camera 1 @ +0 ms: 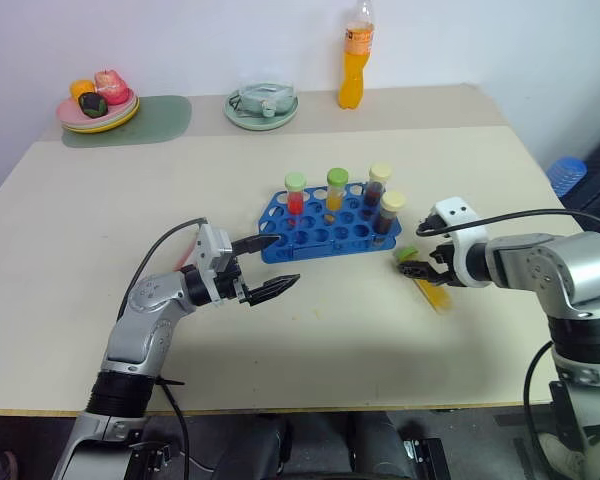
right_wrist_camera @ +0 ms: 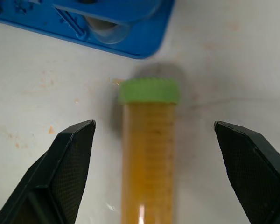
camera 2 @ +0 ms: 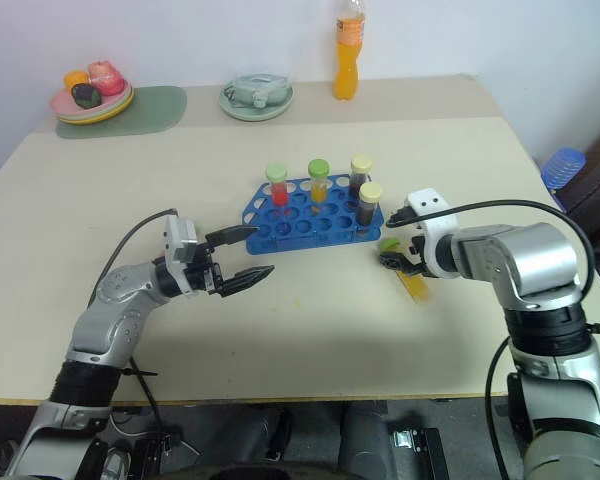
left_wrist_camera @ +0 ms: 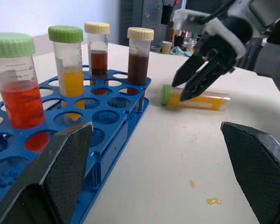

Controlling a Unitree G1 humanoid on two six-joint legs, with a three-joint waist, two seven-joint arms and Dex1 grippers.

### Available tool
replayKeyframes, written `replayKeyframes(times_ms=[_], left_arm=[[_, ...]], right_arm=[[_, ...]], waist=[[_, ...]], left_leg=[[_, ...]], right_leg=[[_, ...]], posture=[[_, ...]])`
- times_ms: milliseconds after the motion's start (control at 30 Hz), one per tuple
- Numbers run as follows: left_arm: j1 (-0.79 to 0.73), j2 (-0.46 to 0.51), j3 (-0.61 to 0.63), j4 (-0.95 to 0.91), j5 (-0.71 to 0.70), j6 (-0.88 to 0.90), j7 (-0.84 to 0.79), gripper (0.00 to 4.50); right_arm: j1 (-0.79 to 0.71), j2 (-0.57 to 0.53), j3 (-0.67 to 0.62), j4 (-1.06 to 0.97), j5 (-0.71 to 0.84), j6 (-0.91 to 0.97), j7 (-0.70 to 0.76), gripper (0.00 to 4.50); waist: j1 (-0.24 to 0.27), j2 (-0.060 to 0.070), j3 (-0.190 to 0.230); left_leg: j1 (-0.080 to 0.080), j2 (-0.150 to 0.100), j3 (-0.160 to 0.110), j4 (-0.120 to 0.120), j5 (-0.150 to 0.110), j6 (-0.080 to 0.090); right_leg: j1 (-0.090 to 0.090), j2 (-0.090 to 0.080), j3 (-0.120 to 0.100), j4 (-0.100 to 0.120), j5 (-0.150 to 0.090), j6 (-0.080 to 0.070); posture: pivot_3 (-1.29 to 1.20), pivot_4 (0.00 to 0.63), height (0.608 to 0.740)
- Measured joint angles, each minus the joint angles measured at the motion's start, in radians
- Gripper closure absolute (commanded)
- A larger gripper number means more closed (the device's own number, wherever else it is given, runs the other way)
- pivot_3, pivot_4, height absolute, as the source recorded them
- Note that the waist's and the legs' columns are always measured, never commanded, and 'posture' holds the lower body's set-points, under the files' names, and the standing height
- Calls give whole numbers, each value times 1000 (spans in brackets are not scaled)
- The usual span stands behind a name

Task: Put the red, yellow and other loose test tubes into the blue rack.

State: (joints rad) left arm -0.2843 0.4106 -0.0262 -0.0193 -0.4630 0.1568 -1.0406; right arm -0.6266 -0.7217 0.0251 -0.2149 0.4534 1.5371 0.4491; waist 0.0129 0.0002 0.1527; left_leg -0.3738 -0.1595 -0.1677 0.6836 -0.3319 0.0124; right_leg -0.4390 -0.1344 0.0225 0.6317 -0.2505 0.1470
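The blue rack (camera 1: 320, 232) stands mid-table and holds a red tube (camera 1: 295, 196) and a yellow tube (camera 1: 336, 190), both green-capped, plus two dark brown tubes (camera 1: 384, 200) with cream caps. A loose yellow tube (camera 1: 427, 288) with a green cap lies flat on the table to the right of the rack. My right gripper (camera 1: 423, 266) hangs open just above it, pointing down, one finger on each side of the tube (right_wrist_camera: 148, 158), apart from it. My left gripper (camera 1: 288, 258) is open and level at the rack's front left corner, with nothing between its fingers.
Along the far edge stand a plate of fruit (camera 1: 98, 105) on a green mat (camera 1: 155, 120), a pale dish (camera 1: 261, 106) and an orange drink bottle (camera 1: 355, 62). The table's right edge runs close behind my right arm.
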Motion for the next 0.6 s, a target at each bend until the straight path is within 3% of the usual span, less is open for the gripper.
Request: replayKeyframes(times_ms=[67, 167, 333, 600], left_arm=[[3, 1, 1, -1, 0, 7, 0, 0], [7, 2, 1, -2, 0, 12, 1, 0], [9, 2, 1, -6, 0, 13, 1, 0], [14, 3, 0, -22, 0, 14, 2, 0]], right_arm=[[-10, 1, 19, 9, -5, 1, -6, 334], [-13, 2, 58, 29, -26, -4, -22, 1193], [-14, -17, 102, 17, -47, -28, -18, 3636], [45, -119, 193, -78, -59, -146, 45, 3636]], waist=[[0, 0, 0], [-1, 0, 0], [-1, 0, 0], [2, 0, 0]], left_leg=[[0, 0, 0, 0, 0, 0], [0, 0, 0, 0, 0, 0], [0, 0, 0, 0, 0, 0], [0, 0, 0, 0, 0, 0]], right_leg=[[0, 0, 0, 0, 0, 0], [0, 0, 0, 0, 0, 0], [0, 0, 0, 0, 0, 0], [0, 0, 0, 0, 0, 0]], posture=[[0, 150, 740], [0, 150, 740], [0, 150, 740], [0, 150, 740]])
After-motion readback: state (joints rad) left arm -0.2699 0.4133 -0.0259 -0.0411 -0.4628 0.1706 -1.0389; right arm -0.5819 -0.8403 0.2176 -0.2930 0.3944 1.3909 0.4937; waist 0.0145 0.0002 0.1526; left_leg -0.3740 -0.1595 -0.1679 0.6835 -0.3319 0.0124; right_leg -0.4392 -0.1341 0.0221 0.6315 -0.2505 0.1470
